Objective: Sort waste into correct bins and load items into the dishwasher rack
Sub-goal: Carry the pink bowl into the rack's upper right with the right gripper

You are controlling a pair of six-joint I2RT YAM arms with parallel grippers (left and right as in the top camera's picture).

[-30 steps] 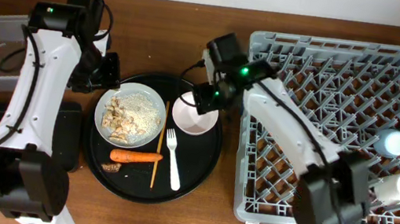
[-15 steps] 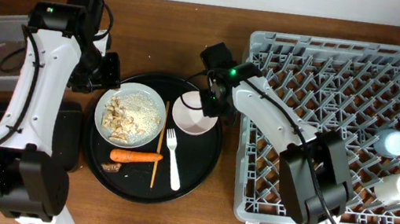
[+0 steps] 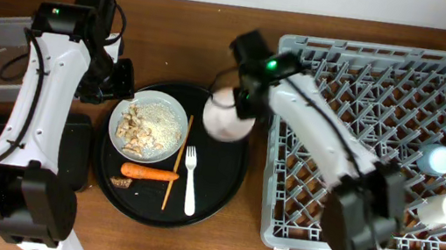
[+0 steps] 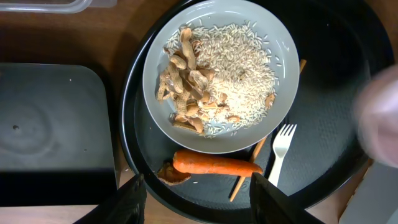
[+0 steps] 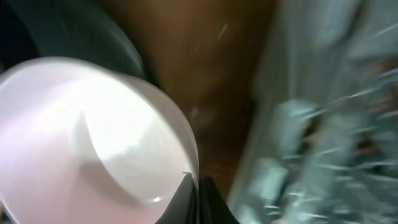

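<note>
No writing, label, brand, number or sign can be read anywhere here.

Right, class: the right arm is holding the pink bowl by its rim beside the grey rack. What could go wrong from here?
1. The right gripper pinches only the thin rim of the round pink bowl; it may slip and drop onto the round black tray.
2. The large grey plastic dishwasher rack stands close by; the bowl could knock its side wall or snag on the upright pegs.
</note>
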